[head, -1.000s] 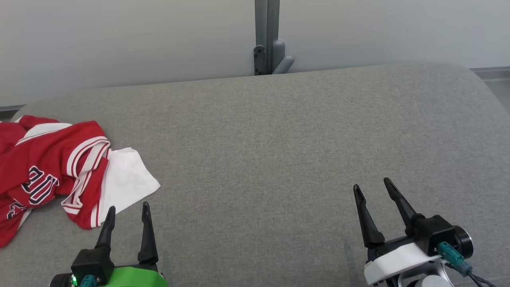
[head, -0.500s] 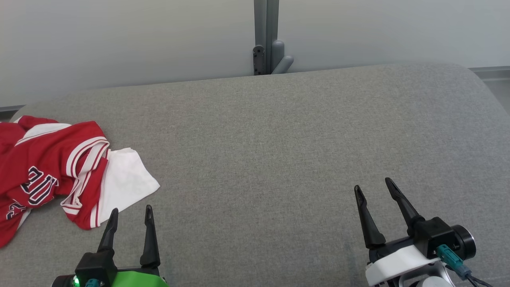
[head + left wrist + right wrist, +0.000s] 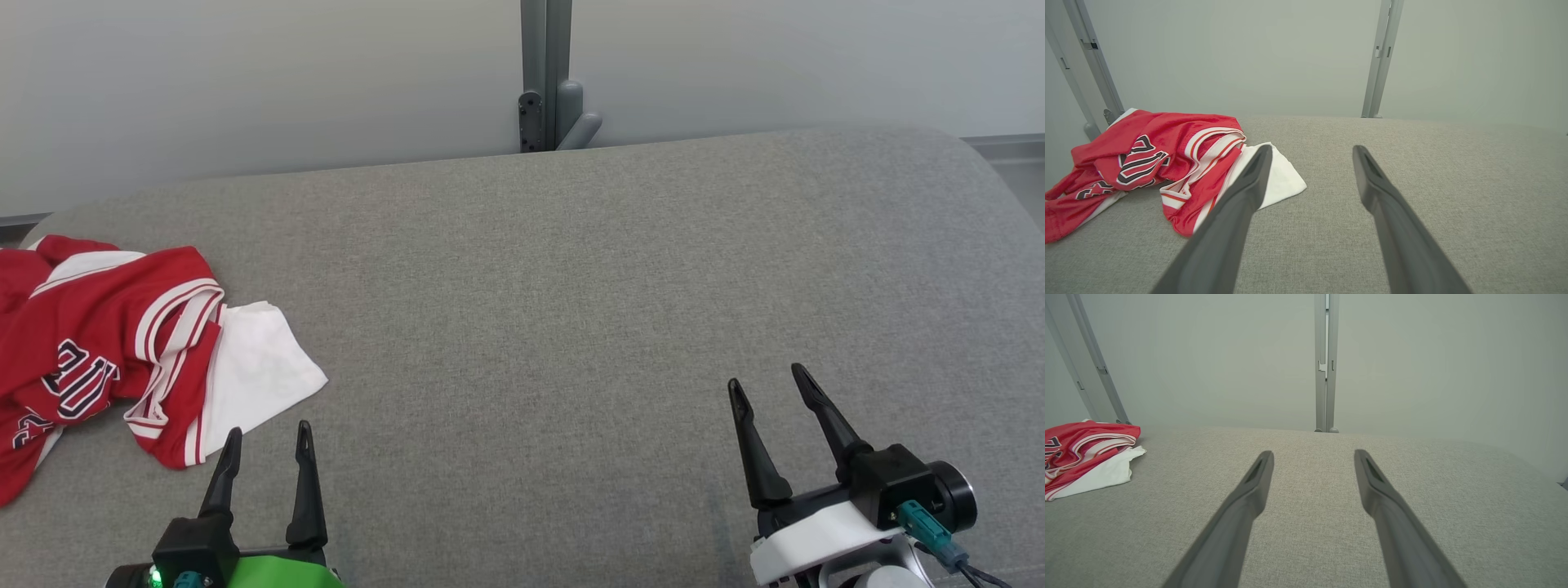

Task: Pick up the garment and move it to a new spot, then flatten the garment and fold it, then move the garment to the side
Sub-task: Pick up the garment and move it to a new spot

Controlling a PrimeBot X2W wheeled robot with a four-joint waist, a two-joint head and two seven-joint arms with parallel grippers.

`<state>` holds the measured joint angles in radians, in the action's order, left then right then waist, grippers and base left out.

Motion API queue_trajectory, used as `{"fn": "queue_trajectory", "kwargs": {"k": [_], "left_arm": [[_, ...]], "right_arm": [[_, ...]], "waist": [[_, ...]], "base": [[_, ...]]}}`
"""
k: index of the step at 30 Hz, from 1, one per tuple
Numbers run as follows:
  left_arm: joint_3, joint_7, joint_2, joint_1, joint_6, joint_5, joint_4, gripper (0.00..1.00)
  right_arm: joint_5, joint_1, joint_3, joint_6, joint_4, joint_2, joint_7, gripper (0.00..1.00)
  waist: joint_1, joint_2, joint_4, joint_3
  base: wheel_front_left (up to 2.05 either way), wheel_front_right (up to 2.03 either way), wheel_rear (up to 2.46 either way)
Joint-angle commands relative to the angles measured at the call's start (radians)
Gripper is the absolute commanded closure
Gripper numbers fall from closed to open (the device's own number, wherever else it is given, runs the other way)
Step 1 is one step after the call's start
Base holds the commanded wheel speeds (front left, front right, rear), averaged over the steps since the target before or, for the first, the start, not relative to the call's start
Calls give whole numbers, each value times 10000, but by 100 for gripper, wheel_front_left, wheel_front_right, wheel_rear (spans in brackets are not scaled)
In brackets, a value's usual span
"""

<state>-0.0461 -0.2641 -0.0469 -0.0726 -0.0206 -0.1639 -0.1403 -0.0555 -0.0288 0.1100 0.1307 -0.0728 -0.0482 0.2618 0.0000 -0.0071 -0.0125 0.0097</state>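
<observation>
The crumpled garment (image 3: 106,327) hides part of its lettering.

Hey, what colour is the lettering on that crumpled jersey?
Dark with white edging, on the red jersey; the left wrist view shows it best.

Soft, even, bright light falls on all 3 views, with no glare and no hard shadow. The garment (image 3: 1167,163) casts just a thin dim line on the tabletop (image 3: 1453,183) under its folds. The head view is sharp and the grey weave reads clear. In both wrist views the wall (image 3: 1208,355) takes a greenish cast, the side post (image 3: 1090,363) leans with the wide lens, and the fingers (image 3: 1224,237) of the left gripper (image 3: 1311,149) and right gripper (image 3: 1313,453) blur toward the bottom edge.
</observation>
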Motion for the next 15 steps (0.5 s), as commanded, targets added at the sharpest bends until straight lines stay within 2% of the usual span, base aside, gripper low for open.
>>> {"fn": "queue_trajectory", "kwargs": {"k": [1,8,15], "left_arm": [[26,-15,-64,-31,-6,47,-6,0],[-8,-14,-65,72,-18,64,-46,0],[47,-12,-62,116,15,122,0,0]], "right_arm": [[-50,-21,-22,1,56,-38,41,0],[-59,-80,-86,2,86,-35,41,0],[-134,-163,-44,1,87,-34,40,0]], "waist": [[0,71,15,-1],[0,71,293,-35],[0,71,1332,-166]], "base": [[0,0,0],[0,0,0],[0,0,0]]}}
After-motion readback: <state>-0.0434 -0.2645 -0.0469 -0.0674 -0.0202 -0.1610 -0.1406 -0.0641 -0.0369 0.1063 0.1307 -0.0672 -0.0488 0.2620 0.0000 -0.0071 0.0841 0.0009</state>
